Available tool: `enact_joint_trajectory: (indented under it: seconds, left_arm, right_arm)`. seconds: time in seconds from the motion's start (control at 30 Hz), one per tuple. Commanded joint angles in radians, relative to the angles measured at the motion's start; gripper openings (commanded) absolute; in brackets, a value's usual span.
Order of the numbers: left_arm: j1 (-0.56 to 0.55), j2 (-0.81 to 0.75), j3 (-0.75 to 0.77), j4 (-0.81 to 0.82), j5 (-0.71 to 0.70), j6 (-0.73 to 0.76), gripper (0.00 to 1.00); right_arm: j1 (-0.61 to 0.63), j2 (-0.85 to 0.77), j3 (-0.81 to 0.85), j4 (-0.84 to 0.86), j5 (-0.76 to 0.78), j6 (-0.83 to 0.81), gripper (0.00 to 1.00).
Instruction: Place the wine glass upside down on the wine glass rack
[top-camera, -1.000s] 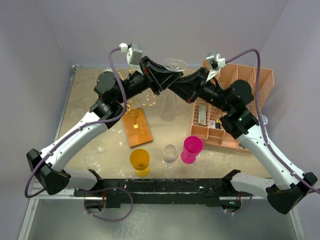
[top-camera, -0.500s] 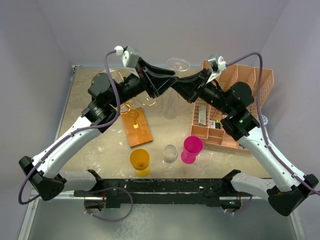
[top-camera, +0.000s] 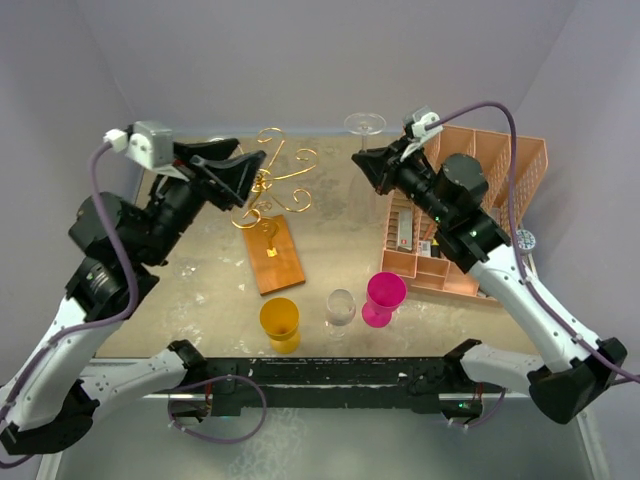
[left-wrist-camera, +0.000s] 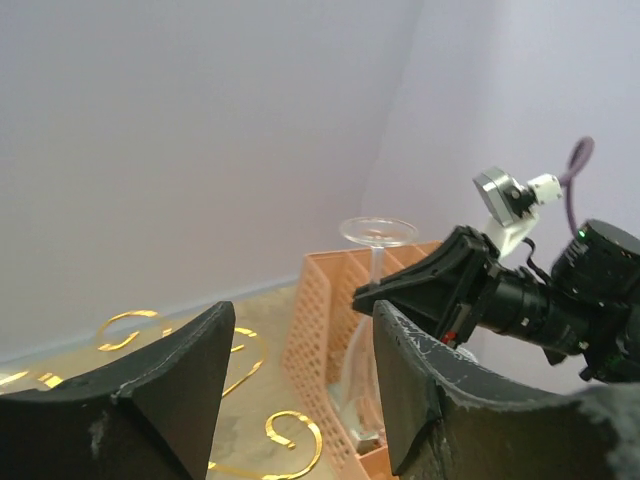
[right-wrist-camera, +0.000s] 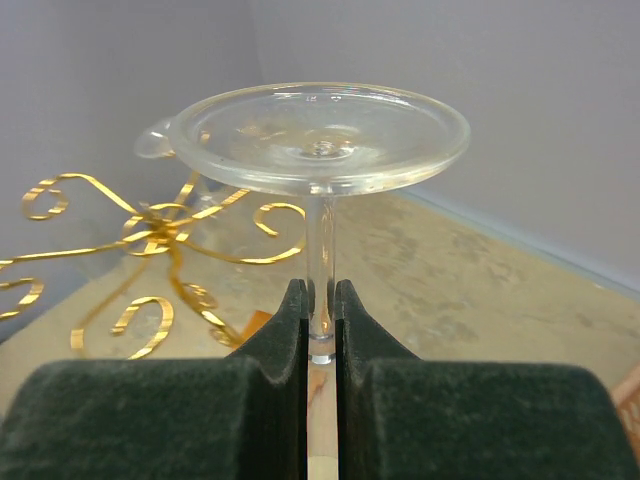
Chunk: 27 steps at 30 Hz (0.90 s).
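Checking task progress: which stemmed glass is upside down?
The wine glass in the right gripper, foot up, like the one on the rack; the small clear glass and pink goblet stand upright.

Gold wine glass rack (top-camera: 271, 238), clear wine glass (right-wrist-camera: 318, 140), salmon-pink organizer (top-camera: 497, 160), yellow cup (top-camera: 280, 322), magenta cup (top-camera: 384, 295)

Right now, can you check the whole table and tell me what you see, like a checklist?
Surface: tan, speckled table.
Job's things: wine glass held foot-up by its stem; gold wine glass rack on a wooden base, one clear glass already on it.
Clutter: yellow cup, small clear glass, magenta cup, pink organizer.
Grippers: left gripper open, empty; right gripper shut on the glass stem.
Cables: purple cables looping beside both arms.
Surroundings: plain lavender walls.
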Motion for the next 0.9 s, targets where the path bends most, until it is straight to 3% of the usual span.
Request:
enact_joint_trajectory:
  seconds: [0.0,0.1,0.37,0.67,0.87]
  left_arm:
    - [-0.002,-0.066,0.000,-0.153,-0.370,0.030,0.57]
    - [-0.003,-0.115,-0.030,-0.198,-0.494,0.022,0.59]
    - [-0.003,-0.179,-0.098,-0.210,-0.546,-0.007,0.59]
    - [-0.003,-0.149,-0.076,-0.237,-0.527,-0.034,0.59]
    - [-0.003,-0.130,-0.067,-0.240,-0.500,-0.061,0.59]
  right_arm:
    - [-0.069,0.071,0.040,0.031,-0.009,-0.089,0.00]
    - [-0.086,0.135,0.057,0.064,-0.098,-0.129,0.00]
    - [-0.159,0.378,0.206,0.075,-0.412,-0.188,0.00]
    - [-0.203,0.598,0.405,0.096,-0.781,-0.199,0.00]
    - [-0.202,0.691,0.445,0.237,-0.911,-0.104,0.00]
